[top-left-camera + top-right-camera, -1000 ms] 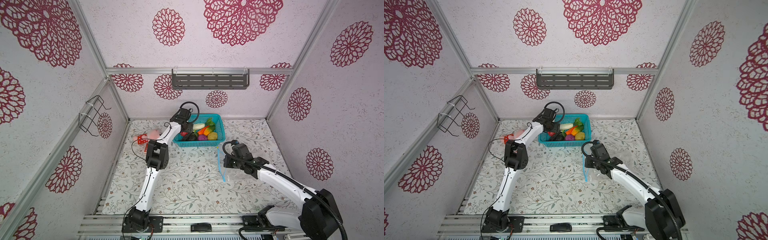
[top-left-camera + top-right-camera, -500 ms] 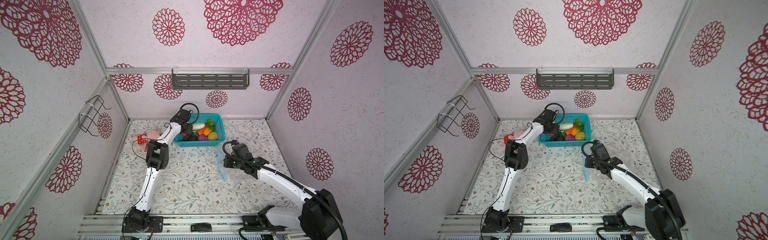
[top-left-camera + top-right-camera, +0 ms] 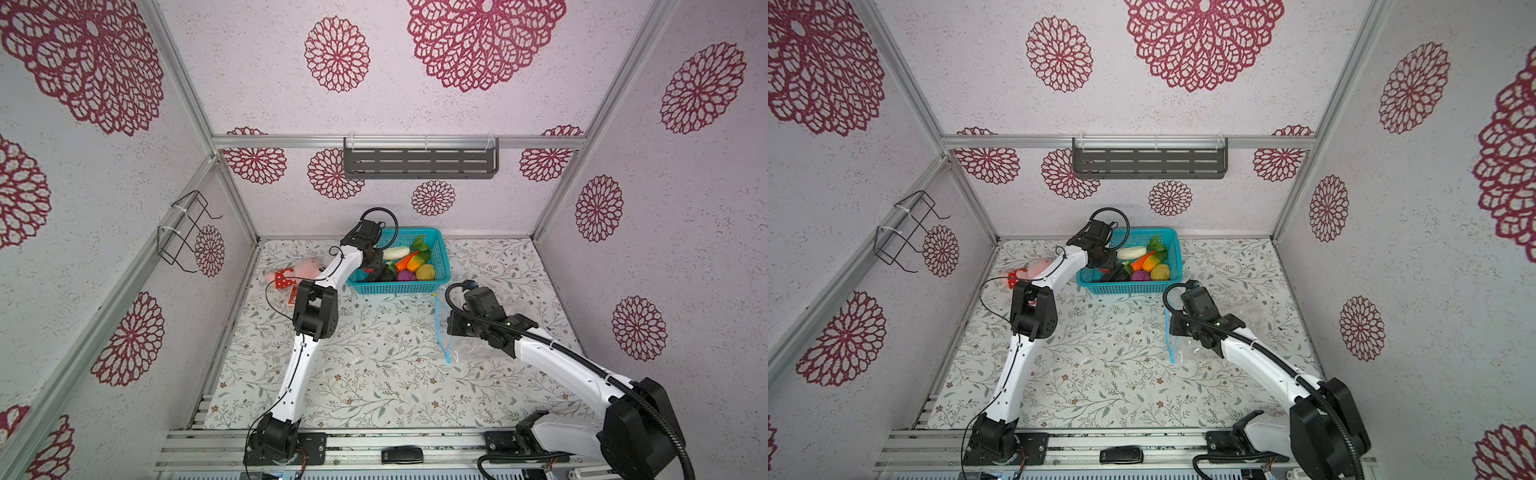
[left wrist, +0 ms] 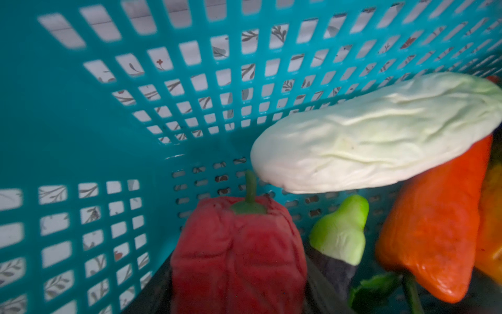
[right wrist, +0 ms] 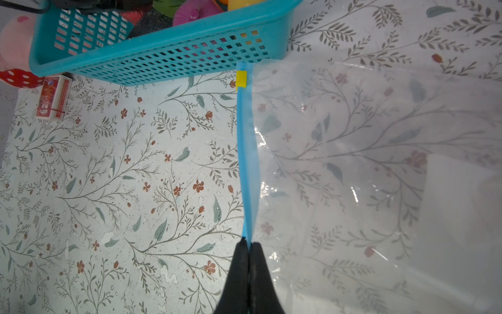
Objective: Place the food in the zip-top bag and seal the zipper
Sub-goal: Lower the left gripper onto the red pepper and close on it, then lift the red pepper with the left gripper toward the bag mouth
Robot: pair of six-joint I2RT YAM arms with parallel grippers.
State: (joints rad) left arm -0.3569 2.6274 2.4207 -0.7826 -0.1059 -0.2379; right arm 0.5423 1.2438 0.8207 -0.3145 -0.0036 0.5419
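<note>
The food lies in a teal mesh basket: a white vegetable, a red pepper, a green-capped dark eggplant, an orange piece, a purple onion and a yellow potato. My left gripper reaches into the basket's left end, its dark fingers closing in on both sides of the red pepper. The clear zip-top bag lies to the right of the middle, its mouth held up off the table. Its blue zipper is pinched by my right gripper, which is shut on it. A yellow slider sits at the zipper's far end.
A pink plush toy and a small red box lie left of the basket. The basket's front wall touches the bag's far corner. A grey shelf hangs on the back wall and a wire rack on the left wall.
The left gripper's jaws have narrowed around the red pepper. Both arms stay where they were, and the bag has not moved.
</note>
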